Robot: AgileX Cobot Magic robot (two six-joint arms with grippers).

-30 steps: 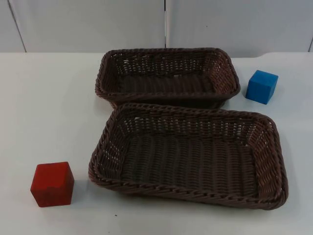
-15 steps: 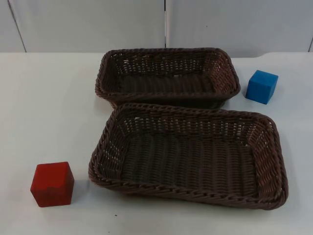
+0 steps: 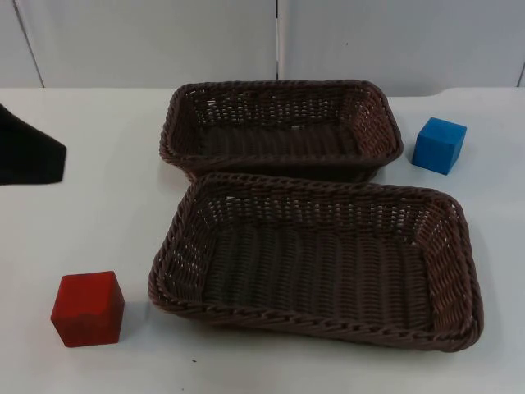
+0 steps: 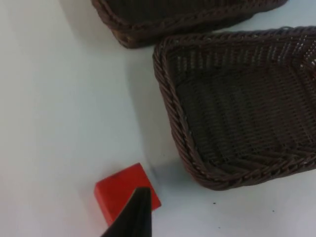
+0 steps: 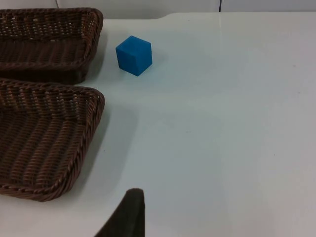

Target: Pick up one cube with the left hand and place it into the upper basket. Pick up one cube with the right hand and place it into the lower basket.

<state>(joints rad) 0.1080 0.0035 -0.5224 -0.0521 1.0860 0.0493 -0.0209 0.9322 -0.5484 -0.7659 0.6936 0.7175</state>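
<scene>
A red cube [image 3: 88, 309] stands on the white table at the front left, beside the lower basket [image 3: 168, 254]. A blue cube [image 3: 439, 144] sits at the back right, just right of the upper basket [image 3: 392, 123]. Both brown wicker baskets hold nothing. My left gripper [image 3: 34, 156] reaches in at the table's left edge, well behind the red cube [image 4: 127, 191] and apart from it. My right gripper [image 5: 129, 215] hangs over bare table, some way in front of the blue cube [image 5: 134, 55] and right of the lower basket [image 5: 94, 111].
The two baskets nearly touch along their long sides in the middle of the table. The grey partition wall [image 3: 148, 41] closes the back. Bare white table [image 3: 90, 222] lies left of the baskets and to the right of them [image 5: 222, 123].
The left arm has come into the top view at the left edge. The cubes and baskets have not moved.
</scene>
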